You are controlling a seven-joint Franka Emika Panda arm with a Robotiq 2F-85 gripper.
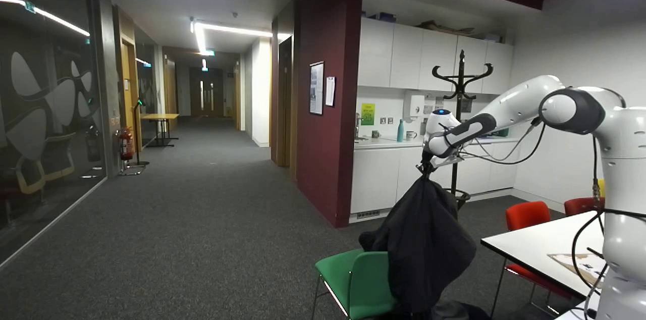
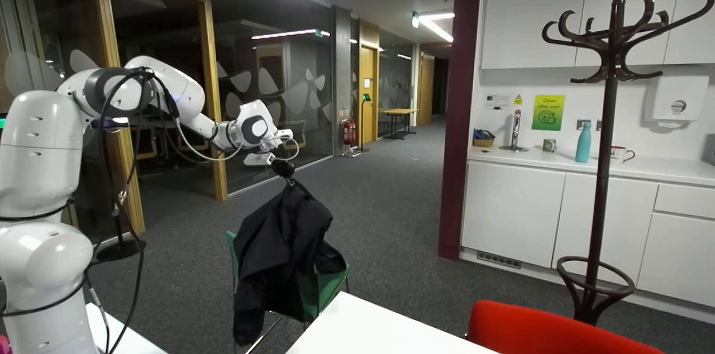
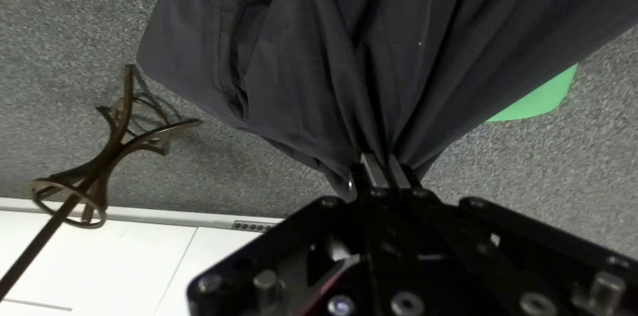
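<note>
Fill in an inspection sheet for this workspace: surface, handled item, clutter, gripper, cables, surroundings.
Surface: white table, with a flat brown-and-white item on it.
Handled item: black garment, gathered at its top and hanging in folds at the green chair; how far the chair supports it, cannot tell.
Clutter: basket, patterned mug, teal bottle and white mug on the counter.
Gripper: gripper shut on the garment's gathered top.
Cables: black cables and a white cable hang in loops along the arm.
Surroundings: coat stand, red chair, fire extinguisher, glass wall.
</note>
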